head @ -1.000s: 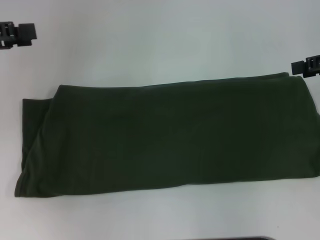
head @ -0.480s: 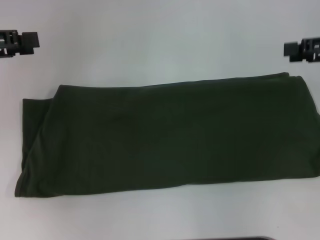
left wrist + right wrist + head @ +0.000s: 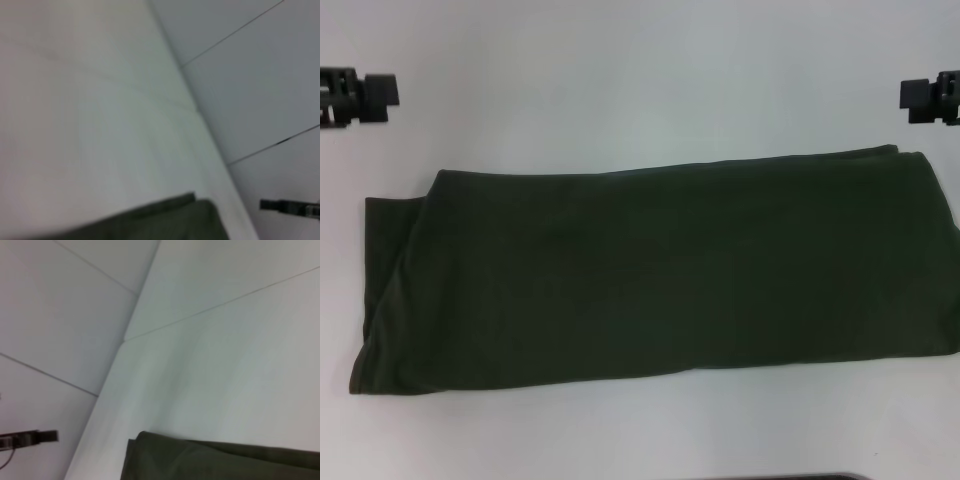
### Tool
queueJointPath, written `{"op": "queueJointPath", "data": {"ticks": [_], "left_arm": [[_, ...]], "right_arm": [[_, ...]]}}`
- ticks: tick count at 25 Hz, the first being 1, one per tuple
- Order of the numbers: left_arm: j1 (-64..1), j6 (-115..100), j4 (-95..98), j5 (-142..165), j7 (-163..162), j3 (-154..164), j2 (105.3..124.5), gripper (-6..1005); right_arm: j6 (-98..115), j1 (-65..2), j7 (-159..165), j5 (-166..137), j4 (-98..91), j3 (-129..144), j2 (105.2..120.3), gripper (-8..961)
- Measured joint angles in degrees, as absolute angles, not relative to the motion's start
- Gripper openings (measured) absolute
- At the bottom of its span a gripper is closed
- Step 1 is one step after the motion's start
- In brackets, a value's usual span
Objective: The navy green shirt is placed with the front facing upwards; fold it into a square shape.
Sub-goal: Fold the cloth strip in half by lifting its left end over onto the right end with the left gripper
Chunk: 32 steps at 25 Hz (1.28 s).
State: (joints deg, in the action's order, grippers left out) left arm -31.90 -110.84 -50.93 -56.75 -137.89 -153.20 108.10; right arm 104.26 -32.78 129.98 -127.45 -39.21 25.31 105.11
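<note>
The shirt [image 3: 650,275] is laid on the white table [image 3: 640,80] as a long, wide band, folded over on itself, with no lettering shown on its upper face. Its long axis runs from left to right across the head view, and its right end is cut off by that view's edge. At the left end a lower layer is seen to stick out past the upper fold. The far edge slopes slightly, being farther from the robot on the right.

The left gripper [image 3: 360,97] is held over bare table beyond the shirt's far left corner, apart from the cloth. The right gripper [image 3: 930,100] is held beyond the far right corner, likewise clear of the cloth. Nothing is gripped by either; whether their fingers are apart or together cannot be told.

In each wrist view a corner of the shirt [image 3: 170,222] [image 3: 210,462] is seen on the table.
</note>
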Motion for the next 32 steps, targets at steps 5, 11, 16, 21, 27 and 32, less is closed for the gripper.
{"op": "queueJointPath", "data": {"ticks": [5,11,16,21,27,32], "left_arm": [[-31.75,-111.48,-51.56,-50.34,-145.87,-150.44,106.91,522],[-32.00,-110.12,-51.28,-41.61,-149.27,-150.22,106.94,521],[-32.19,-107.72,-49.35,-38.28,-148.94,-149.28,107.07,521],[-32.15,-107.63,-48.64,-37.35,-148.21,-147.44,107.48,520],[-32.52,-105.69,-45.75,-37.13,-147.12,-145.06,110.96,520],[-33.50,-102.95,-44.98,-37.05,-146.42,-143.17,113.01,521]], "right_arm": [[104.38,-32.13,129.92,-127.38,-39.43,25.17,105.98,662],[103.82,-31.55,129.55,-127.35,-38.95,23.10,106.09,656],[103.57,-31.10,128.54,-127.35,-38.93,22.41,106.16,657],[102.19,-30.52,128.48,-127.35,-38.92,22.34,106.49,658],[100.94,-30.10,128.51,-127.35,-38.79,22.32,106.83,657],[100.89,-30.11,128.70,-127.35,-38.76,22.32,107.02,656]]}}
